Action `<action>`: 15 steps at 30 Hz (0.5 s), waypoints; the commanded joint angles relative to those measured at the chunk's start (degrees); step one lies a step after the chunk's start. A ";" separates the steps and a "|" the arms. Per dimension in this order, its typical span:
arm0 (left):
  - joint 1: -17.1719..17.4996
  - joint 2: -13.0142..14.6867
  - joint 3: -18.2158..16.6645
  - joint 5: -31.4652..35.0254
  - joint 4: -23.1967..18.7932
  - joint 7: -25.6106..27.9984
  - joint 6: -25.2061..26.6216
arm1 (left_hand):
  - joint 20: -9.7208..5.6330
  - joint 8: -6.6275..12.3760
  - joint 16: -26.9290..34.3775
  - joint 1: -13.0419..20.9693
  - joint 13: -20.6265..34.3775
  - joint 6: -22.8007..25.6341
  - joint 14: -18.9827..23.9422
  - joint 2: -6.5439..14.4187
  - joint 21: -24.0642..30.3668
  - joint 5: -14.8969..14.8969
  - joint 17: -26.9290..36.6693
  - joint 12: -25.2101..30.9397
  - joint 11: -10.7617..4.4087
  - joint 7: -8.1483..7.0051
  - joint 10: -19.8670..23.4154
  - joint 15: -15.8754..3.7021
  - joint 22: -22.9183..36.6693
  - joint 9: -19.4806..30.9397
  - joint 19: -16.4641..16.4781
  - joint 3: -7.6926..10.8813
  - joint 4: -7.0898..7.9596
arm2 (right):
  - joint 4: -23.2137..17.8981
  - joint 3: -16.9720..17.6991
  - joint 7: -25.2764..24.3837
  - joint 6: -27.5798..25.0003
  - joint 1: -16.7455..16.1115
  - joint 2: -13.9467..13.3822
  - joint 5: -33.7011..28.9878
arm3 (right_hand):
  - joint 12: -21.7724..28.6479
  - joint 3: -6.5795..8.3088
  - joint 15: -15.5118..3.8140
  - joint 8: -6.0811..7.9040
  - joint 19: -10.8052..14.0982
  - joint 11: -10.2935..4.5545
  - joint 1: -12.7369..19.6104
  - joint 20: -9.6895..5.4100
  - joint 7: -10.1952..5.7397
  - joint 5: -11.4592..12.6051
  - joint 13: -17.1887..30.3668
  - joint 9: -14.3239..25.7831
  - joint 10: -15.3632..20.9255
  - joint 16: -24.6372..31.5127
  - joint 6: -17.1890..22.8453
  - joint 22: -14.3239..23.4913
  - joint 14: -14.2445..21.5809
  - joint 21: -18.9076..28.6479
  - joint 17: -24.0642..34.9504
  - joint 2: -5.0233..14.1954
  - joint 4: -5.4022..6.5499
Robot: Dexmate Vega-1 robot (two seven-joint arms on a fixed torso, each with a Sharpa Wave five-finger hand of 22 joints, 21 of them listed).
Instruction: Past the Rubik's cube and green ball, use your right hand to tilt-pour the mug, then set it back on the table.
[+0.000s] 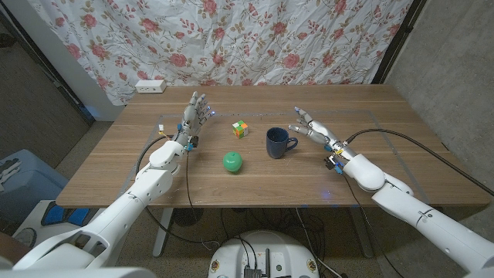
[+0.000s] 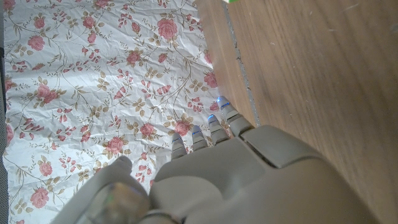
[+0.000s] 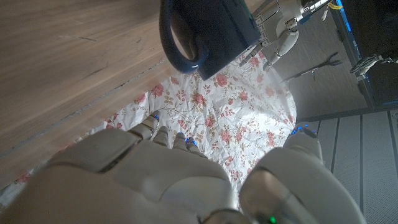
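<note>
So the dark blue mug (image 1: 279,143) sits upright near the middle of the worktop (image 1: 255,181), handle facing the right hand (image 1: 310,127), which hangs just beside it, fingers spread, holding nothing. Rubik's cube (image 1: 241,129) is up-left of the mug, green ball (image 1: 233,161) lower left. Left hand (image 1: 194,114) looks open too, I think.

left hand (image 2: 249,180), floral curtain (image 2: 106,81), wooden table (image 2: 311,68)

White power strip (image 1: 150,86) before floral curtain (image 1: 231,38).
</note>
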 commanded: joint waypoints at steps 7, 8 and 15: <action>0.02 0.00 -0.01 0.00 -0.05 0.00 0.01 | -0.03 0.36 0.28 -0.17 0.27 -0.11 0.45 6.79 0.37 0.25 0.29 0.21 -0.34 -0.42 -0.23 -0.20 0.19 0.15 0.53 0.34 0.07 | 6.41 -3.09 0.51 5.85 3.65 1.96 -5.19 | 1.26 -0.48 -0.12 1.30 1.15 -0.07 2.09 -0.27 -0.73 0.80 0.34 0.29 -0.98 0.96 -11.60 0.13 -1.34 0.93 0.00 -1.29 -0.78; 0.02 0.00 -0.01 0.01 -0.05 0.00 0.00 | -0.06 0.37 0.28 -0.17 0.27 -0.09 0.45 6.79 0.37 0.25 0.29 0.23 -0.21 -0.41 -0.18 -0.20 0.19 0.15 0.52 0.34 0.07 | 6.68 -3.19 0.45 6.03 3.80 2.05 -5.44 | 1.33 -0.53 -0.16 1.38 1.40 -0.07 2.23 -0.26 -0.76 0.84 0.37 0.29 -0.83 1.01 -11.49 0.13 -1.24 1.02 0.00 -1.38 -0.80; 0.03 0.00 -0.01 0.00 -0.05 0.00 0.00 | 0.00 0.36 0.29 -0.17 0.27 -0.13 0.46 6.79 0.36 0.25 0.29 0.25 -0.29 -0.38 -0.12 -0.24 0.19 0.15 0.50 0.34 0.07 | 9.41 -4.17 1.10 7.76 5.26 2.79 -5.97 | 1.72 -0.61 -0.05 1.71 2.28 -0.01 3.32 -0.04 -0.47 1.22 0.52 0.32 0.14 1.33 -11.05 0.13 -0.44 1.23 -0.03 -1.52 -0.91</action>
